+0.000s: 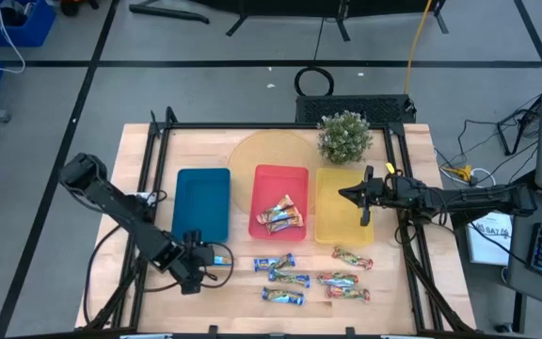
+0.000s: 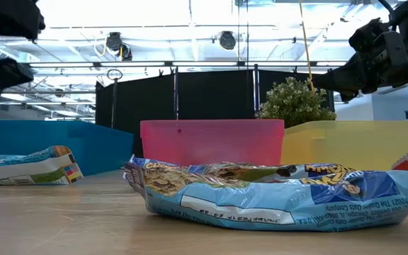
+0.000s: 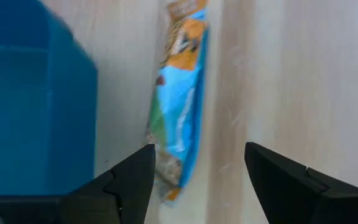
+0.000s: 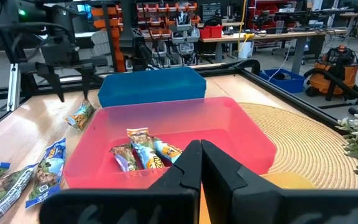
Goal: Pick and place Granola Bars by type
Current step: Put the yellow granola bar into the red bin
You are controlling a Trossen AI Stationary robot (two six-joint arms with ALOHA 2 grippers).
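High view, trays: a blue tray (image 1: pixel 202 204), a red tray (image 1: pixel 280 179) and a yellow tray (image 1: pixel 343 204) are set side by side across the table (image 1: pixel 412 151); gold-wrapped bars (image 1: pixel 280 217) are seen lying in the red tray
High view, loose bars: four blue bars (image 1: pixel 275 263) and three red-green bars (image 1: pixel 353 257) are spread on the table in front of the red and yellow trays
High view, left gripper (image 1: pixel 199 265): it is held low, just in front of the blue tray; the nearest blue bar is found a short way toward the table's middle from it, its long axis running roughly left to right; the left arm is judged far nearer this bar than the right
High view, right gripper (image 1: pixel 354 195): it is held over the yellow tray, well apart from the loose bars
Low view: a blue bar (image 2: pixel 275 193) is seen flat on the table, in front of the red tray (image 2: pixel 211 142)
Left wrist view: the left gripper (image 3: pixel 197 174) is part open and nothing is held; the blue bar (image 3: pixel 180 106) is seen between and beyond the fingers (image 3: pixel 129 180), its long axis running away from them, beside the blue tray (image 3: pixel 36 112); the fingers are judged set across its width
Right wrist view: the right gripper (image 4: pixel 199 163) is closed, finger against finger, with nothing held; the red tray (image 4: pixel 247 134) with its gold bars (image 4: pixel 145 152) is seen beyond
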